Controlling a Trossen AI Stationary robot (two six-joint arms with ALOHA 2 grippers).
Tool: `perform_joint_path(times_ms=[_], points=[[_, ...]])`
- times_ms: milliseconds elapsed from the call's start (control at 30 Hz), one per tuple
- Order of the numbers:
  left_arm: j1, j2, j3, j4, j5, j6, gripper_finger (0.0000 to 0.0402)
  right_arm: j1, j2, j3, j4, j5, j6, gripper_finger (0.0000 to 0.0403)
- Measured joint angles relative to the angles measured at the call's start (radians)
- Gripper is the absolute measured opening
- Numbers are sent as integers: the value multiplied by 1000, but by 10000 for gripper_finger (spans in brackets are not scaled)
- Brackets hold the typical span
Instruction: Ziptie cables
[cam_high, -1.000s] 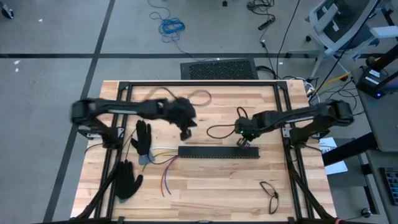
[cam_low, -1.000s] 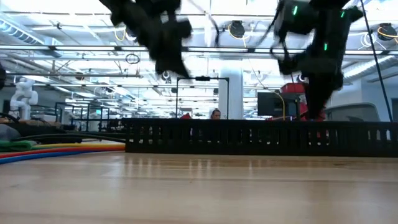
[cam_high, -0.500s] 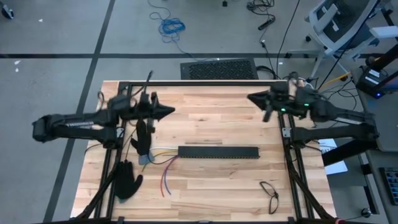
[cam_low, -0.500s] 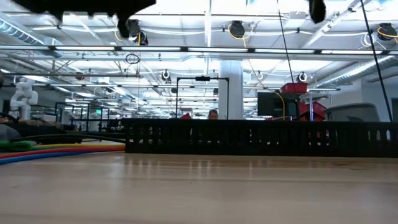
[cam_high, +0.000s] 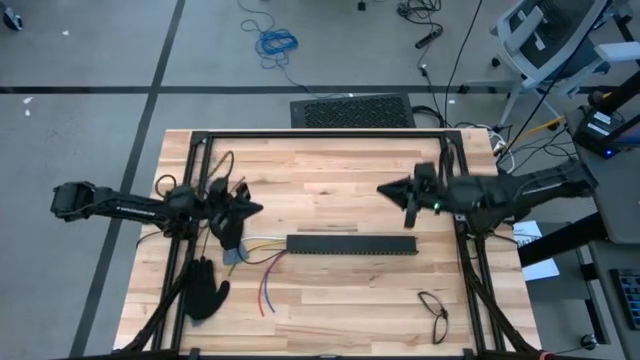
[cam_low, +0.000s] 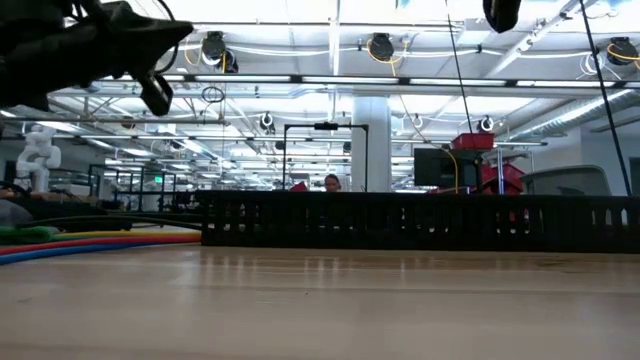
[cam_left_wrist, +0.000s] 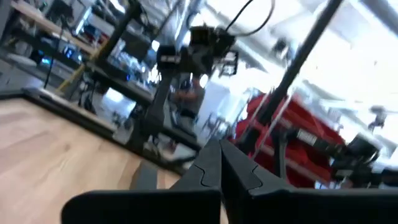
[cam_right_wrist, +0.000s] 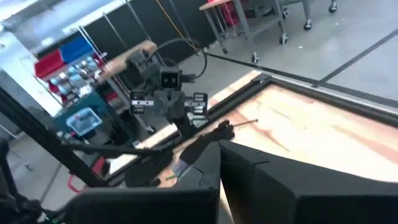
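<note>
Wood table (cam_high: 330, 300) w/ black frame, both arms lifted off it. Long black slotted bar (cam_high: 351, 244) lies just below and between the two grippers, nearer the right one. Black gloves (cam_high: 205, 288) sit under and just in front of the left gripper, one partly beneath it. Left gripper (cam_high: 252, 209) hangs at the table's left side, fingers pressed together, nothing in them; right gripper (cam_high: 388, 189) hangs across from it toward the right side, fingers also together, empty. Cables (cam_high: 262, 262): loose fan of thin red, blue, white, yellow-green wires lying flat just in front of the left gripper, running from the glove toward the bar's left end; well apart from the right gripper. A dark looped strand (cam_high: 432, 308) lies near the front right corner, too small to say if it's a ziptie. Judgement: wires are light, floppy, will splay and slide on wood; best pinched where they run closest together near the bar's left end, not at the spread tips. A ziptie would be thin, springy, slick, so grip near an end.
</note>
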Motion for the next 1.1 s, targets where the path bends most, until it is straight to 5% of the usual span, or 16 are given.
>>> perform_joint_path(times_ms=[267,467,600,733,967,1100], points=[[-44,-7,0,-71,-38,102,0,231,120,-38,70,422,-2,0],[-44,-7,0,-72,-69,51,0,274,-101,-318,133,441,83,0],[-43,-7,0,-71,-107,49,0,246,-297,-624,663,253,-68,0],[-44,-7,0,-67,-161,49,0,180,-347,-833,1166,60,-161,0],[-54,-8,0,-70,-214,220,0,43,-317,-830,1027,-261,-240,0],[-55,-8,0,-201,-216,393,0,-62,-327,-831,652,-407,-211,0]])
